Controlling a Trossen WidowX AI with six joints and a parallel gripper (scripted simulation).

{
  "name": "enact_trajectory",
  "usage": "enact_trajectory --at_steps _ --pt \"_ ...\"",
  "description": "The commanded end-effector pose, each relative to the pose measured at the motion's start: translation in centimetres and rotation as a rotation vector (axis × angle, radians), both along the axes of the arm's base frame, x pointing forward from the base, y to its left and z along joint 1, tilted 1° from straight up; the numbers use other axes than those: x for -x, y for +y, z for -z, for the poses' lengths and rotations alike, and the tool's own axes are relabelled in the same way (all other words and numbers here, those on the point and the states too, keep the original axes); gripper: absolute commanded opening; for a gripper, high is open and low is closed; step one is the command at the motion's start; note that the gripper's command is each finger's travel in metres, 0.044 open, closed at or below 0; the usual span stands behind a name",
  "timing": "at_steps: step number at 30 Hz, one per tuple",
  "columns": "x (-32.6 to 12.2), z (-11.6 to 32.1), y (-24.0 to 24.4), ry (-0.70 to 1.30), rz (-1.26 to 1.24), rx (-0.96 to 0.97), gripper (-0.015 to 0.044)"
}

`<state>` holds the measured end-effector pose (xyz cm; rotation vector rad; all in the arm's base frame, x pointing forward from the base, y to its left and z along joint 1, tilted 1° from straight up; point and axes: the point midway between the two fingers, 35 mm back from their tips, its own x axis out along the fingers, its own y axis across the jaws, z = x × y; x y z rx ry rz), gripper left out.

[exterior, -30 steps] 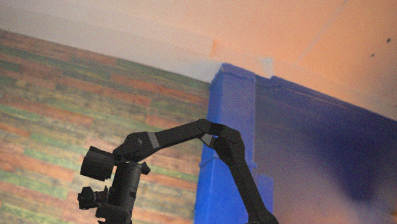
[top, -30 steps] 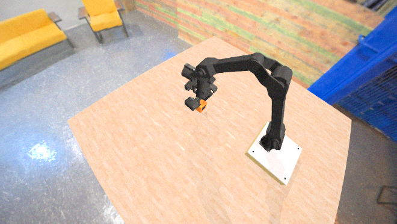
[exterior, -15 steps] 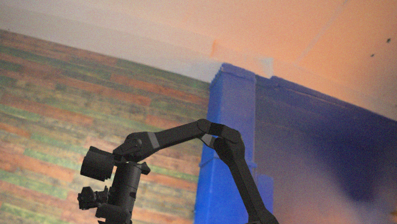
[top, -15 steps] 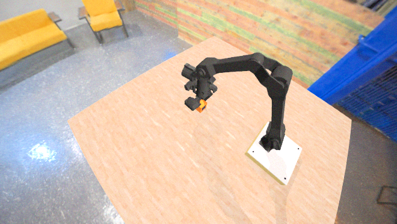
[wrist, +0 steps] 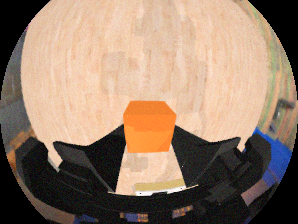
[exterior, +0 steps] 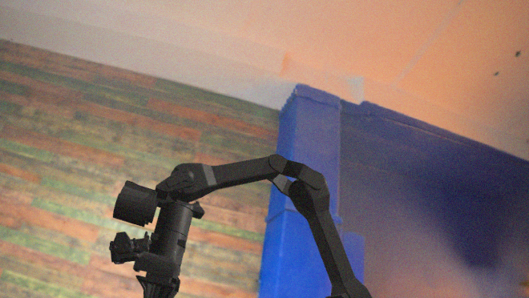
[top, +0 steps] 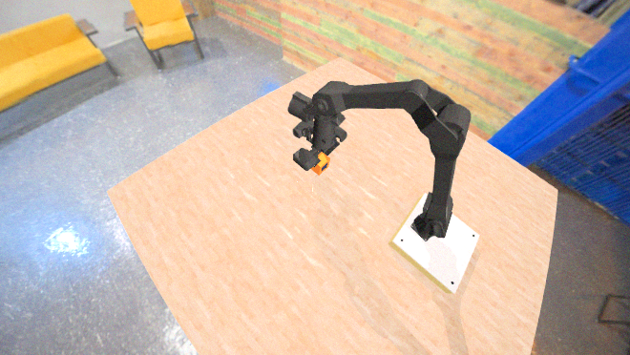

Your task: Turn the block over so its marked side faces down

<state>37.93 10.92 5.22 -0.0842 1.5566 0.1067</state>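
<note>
The orange block [top: 320, 169] [wrist: 149, 120] is between the two black fingers of my gripper [top: 321, 161] [wrist: 148, 126], which is shut on it and points down. In the top view a dark mark [top: 325, 166] shows on the block's side face, turned toward the lower right. The faces seen in the wrist view are plain orange. The block is over the wooden table [top: 239, 229] [wrist: 60, 75]; whether its underside touches the table I cannot tell. In the exterior view the fingertips and the block are below the frame.
My arm's white base plate [top: 439, 258] lies on the table to the right, with the arm arching from it to the gripper. The table's far left edge runs behind the gripper. A plank wall [exterior: 100, 168] and a blue structure [exterior: 304, 128] stand beyond the table.
</note>
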Motion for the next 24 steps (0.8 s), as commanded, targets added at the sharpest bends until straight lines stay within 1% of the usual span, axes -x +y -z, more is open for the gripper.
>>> enact_trajectory --at_steps 1,24 --pt "-0.13 0.01 0.06 -0.031 -0.006 -0.004 0.0" --pt "-0.15 0.69 0.15 -0.361 -0.004 -0.042 0.0"
